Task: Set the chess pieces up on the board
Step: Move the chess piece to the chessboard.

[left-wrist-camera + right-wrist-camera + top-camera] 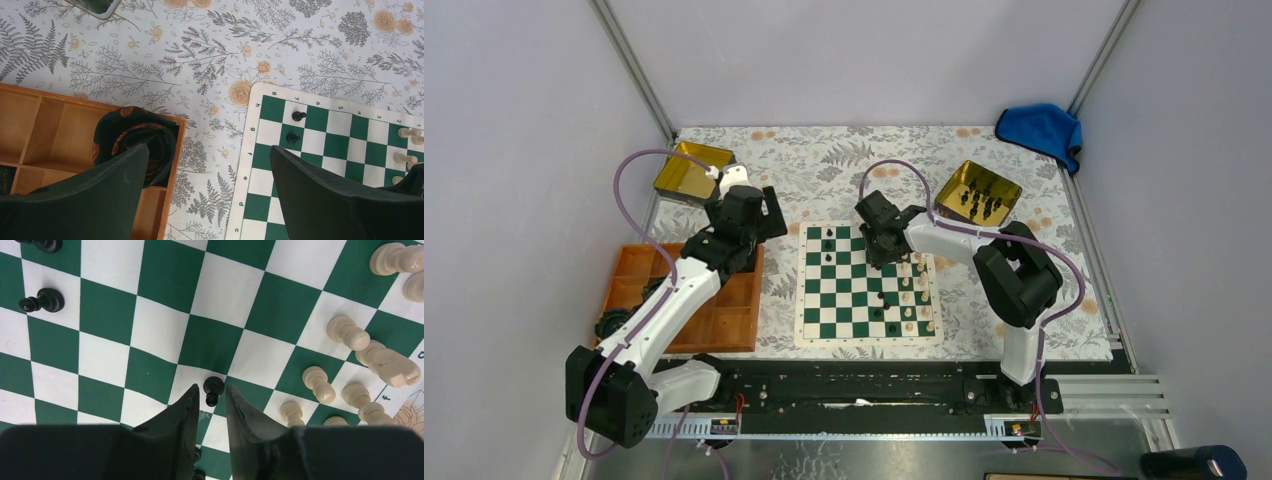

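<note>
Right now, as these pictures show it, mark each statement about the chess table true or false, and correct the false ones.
1. The right gripper has a black pawn between its fingers, on the board. True.
2. The left gripper is shut. False: its jaws stand wide open.
3. The right-hand gold tin holds black pieces. True.
4. The blue cloth lies on the board. False: it lies off it, at the far right corner of the tablecloth.

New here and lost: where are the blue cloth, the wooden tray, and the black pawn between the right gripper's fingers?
Blue cloth (1041, 128): top view, its middle.
Wooden tray (734, 325): top view, bare near-right compartment.
Black pawn (213, 390): right wrist view, its body.
</note>
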`<control>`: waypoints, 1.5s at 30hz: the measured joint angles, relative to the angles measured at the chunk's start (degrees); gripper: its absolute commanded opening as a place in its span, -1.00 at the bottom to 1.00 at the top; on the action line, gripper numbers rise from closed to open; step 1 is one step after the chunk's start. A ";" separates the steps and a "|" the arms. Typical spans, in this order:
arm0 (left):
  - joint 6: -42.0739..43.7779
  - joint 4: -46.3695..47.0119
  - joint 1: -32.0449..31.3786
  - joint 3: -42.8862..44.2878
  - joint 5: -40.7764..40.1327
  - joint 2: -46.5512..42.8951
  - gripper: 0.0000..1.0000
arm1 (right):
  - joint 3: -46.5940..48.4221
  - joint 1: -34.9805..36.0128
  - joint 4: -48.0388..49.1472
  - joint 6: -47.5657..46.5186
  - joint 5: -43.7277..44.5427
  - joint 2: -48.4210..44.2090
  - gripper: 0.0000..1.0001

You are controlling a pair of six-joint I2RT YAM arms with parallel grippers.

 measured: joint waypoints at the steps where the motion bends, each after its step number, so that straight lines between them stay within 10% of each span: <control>1: 0.00 0.00 0.00 0.00 0.00 0.07 0.97 | 0.11 0.00 0.00 -0.04 -0.02 0.07 -0.49; 14: -0.31 0.00 0.00 0.00 0.00 0.50 0.97 | 0.92 -0.35 -0.59 -0.68 -0.04 0.42 -0.87; 45: 0.52 -1.11 0.00 -0.15 -1.55 -8.81 0.98 | 32.24 9.20 -15.69 -3.21 -0.07 16.96 -0.90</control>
